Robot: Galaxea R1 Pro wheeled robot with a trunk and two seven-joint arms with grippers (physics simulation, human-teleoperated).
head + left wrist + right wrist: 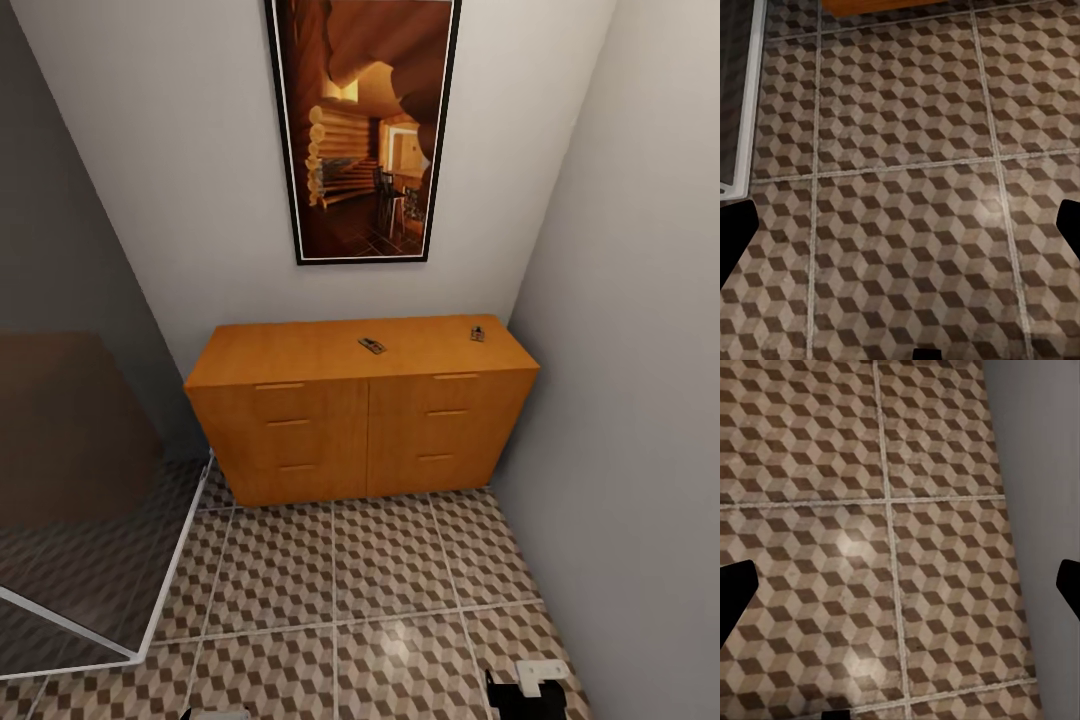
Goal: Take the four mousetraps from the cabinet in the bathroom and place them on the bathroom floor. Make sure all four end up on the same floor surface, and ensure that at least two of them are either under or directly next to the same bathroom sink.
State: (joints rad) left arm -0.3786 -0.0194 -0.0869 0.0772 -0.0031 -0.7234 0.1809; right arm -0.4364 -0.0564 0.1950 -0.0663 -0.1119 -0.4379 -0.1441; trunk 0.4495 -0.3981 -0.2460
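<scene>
Nearest the head camera, at the lower edge of its view, the right gripper [528, 690] shows as a dark and white tip low over the bathroom floor [380, 570]. In both wrist views the dark fingertips sit at opposite edges with only patterned tile between them, so the left gripper [900, 225] and the right both stand spread wide and hold nothing. Ahead, well apart from either arm, stands the cabinet [360, 440] against the wall. Two mousetraps lie on its top: one mousetrap [372, 346] near the middle, its long axis slanting, and a second mousetrap [478, 333] toward the right end. The right arm looks nearer to both, though the base must probably close in first.
</scene>
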